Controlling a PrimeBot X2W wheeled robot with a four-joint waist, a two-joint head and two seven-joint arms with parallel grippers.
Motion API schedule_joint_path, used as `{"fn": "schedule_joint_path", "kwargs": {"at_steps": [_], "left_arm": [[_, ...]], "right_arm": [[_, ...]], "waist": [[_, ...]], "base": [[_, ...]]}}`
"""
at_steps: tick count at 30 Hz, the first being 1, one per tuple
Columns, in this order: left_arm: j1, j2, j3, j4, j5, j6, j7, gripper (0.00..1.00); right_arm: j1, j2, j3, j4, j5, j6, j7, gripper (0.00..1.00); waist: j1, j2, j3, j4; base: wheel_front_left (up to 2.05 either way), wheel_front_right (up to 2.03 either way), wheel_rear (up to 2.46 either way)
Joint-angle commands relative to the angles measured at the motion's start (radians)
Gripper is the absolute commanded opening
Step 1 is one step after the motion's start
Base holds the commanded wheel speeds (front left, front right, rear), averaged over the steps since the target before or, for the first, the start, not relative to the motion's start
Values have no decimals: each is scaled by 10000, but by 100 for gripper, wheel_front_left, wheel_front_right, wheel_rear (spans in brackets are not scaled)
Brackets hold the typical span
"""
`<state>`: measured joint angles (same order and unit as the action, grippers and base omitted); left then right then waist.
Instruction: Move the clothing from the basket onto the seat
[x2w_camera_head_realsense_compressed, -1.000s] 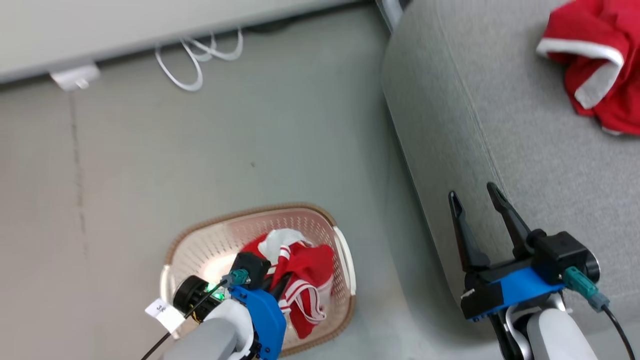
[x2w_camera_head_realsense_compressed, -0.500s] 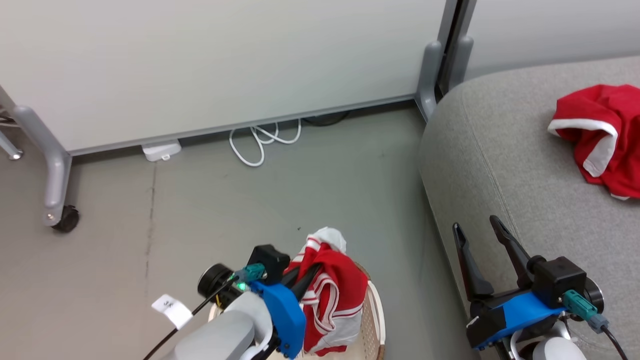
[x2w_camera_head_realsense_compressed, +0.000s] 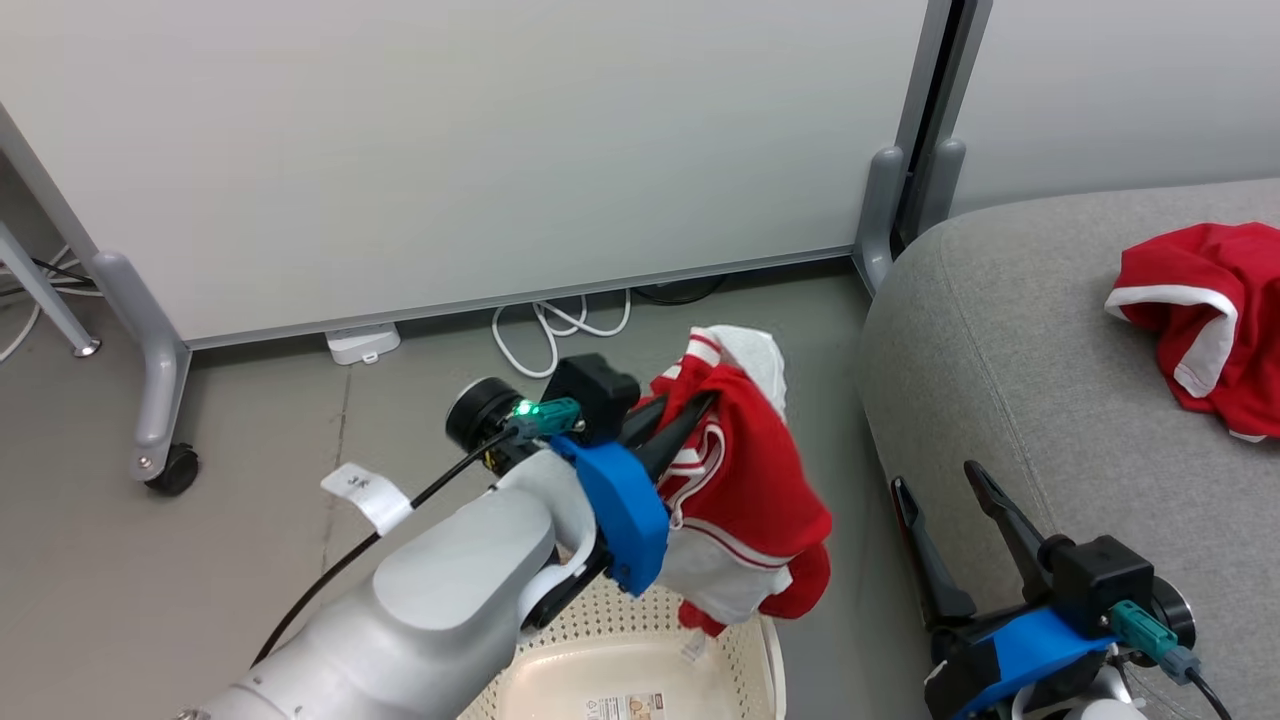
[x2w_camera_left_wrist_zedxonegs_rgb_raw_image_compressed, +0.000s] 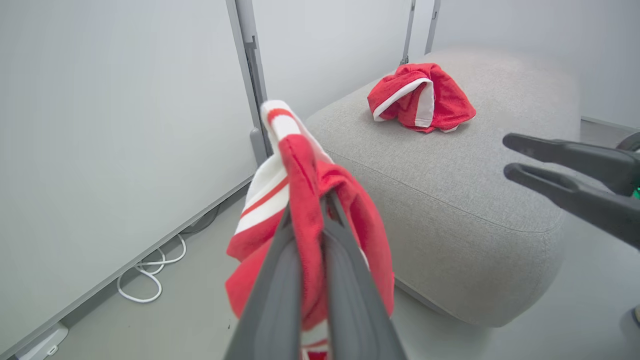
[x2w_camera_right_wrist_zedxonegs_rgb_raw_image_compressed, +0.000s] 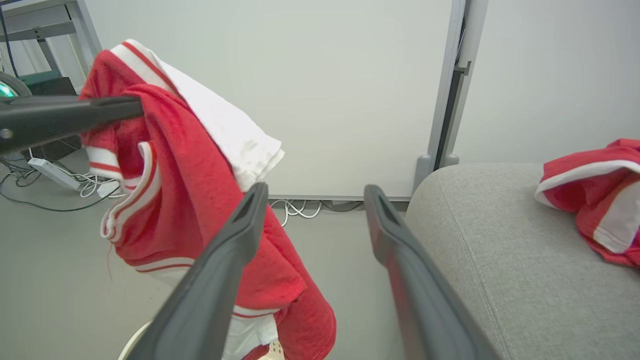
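Dangling in the air, one red and white garment (x2w_camera_head_realsense_compressed: 745, 470) is pinched tight by the left pincer (x2w_camera_head_realsense_compressed: 700, 408), just above the basket (x2w_camera_head_realsense_compressed: 640, 615). The other red garment (x2w_camera_head_realsense_compressed: 1200, 310) lies on the grey seat (x2w_camera_head_realsense_compressed: 1050, 380) already. This looks like the carrying step. Next the left pincer should bring it to the right pincer and let go once that one has closed on it. The right pincer (x2w_camera_head_realsense_compressed: 935, 477) is wide open, holding nothing, beside the seat.

Grey floor (x2w_camera_head_realsense_compressed: 150, 600); white partition (x2w_camera_head_realsense_compressed: 450, 150) on castor (x2w_camera_head_realsense_compressed: 175, 470); white cable (x2w_camera_head_realsense_compressed: 545, 335), perhaps charger (x2w_camera_head_realsense_compressed: 362, 343).
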<state>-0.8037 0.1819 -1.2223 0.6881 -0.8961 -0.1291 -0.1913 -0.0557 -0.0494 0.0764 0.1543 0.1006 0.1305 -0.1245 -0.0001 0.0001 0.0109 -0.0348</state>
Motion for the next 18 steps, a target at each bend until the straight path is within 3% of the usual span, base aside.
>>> {"fn": "schedule_joint_path", "kwargs": {"at_steps": [1, 18], "left_arm": [[-277, -42, 65, -88, 14, -5, 29, 0], [-951, -544, -70, -213, -18, 29, 463, 0]], "right_arm": [[144, -19, 43, -37, 12, 5, 28, 100], [233, -18, 293, -34, 28, 5, 162, 100]], "waist": [[1, -1, -47, 5], [1, -1, -276, -100]], "base": [[0, 0, 0], [0, 0, 0]]}}
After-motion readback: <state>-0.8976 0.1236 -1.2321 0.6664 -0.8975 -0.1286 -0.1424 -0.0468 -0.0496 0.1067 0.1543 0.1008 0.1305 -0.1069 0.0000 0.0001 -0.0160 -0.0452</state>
